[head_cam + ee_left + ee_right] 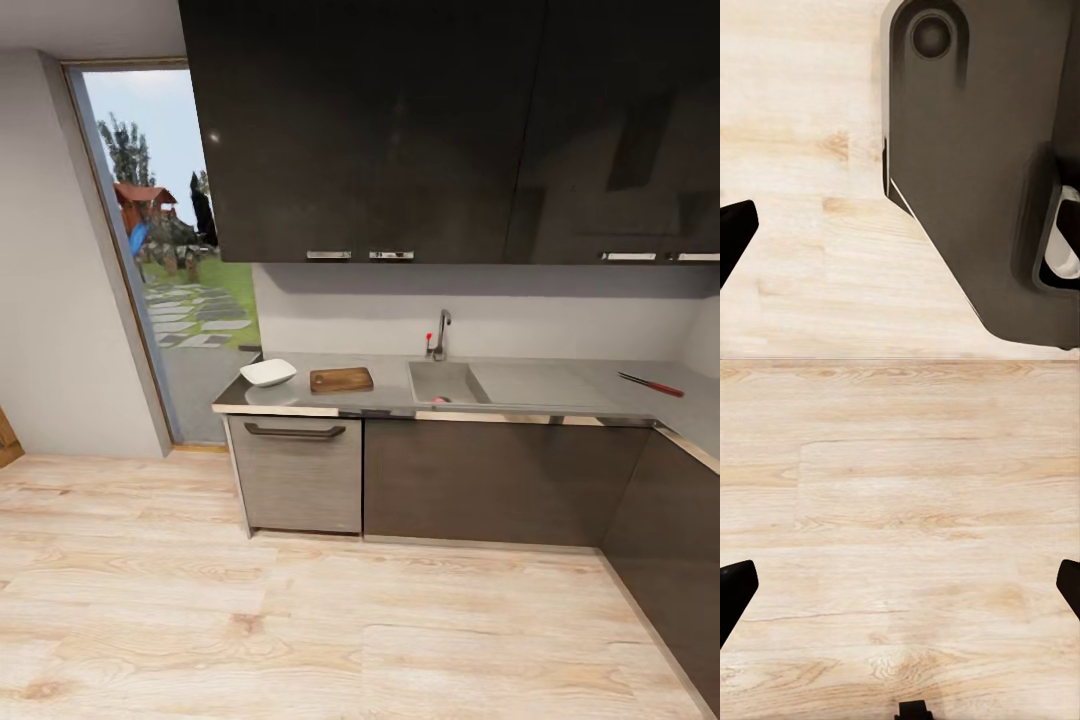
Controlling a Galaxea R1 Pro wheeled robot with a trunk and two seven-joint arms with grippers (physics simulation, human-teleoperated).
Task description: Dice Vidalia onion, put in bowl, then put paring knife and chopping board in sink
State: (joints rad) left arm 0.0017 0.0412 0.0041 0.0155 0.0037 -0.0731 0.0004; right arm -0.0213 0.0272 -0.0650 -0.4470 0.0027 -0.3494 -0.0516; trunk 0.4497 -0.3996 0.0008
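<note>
Across the wooden floor, the grey countertop (390, 387) carries the white square bowl (268, 373) at its left end. The brown chopping board (341, 379) lies just right of the bowl. Further right is the sink (447, 378) with its chrome tap (440, 335). A small pinkish lump at the basin's front wall looks like the Vidalia onion (441, 400). From this distance I can make out the paring knife. My left gripper (900, 232) and right gripper (900, 592) hang open over the floor, holding nothing; one dark left fingertip (735, 232) shows beside my dark body (982, 165).
The slim dark paring knife with a red handle (652, 384) lies on the counter's right part near the corner. Dark wall cabinets (400, 130) hang above. Grey drawers with a bar handle (295, 432) sit under the bowl. A tall glass door (165, 260) is at the left. Open plank floor (330, 620) lies between me and the counter.
</note>
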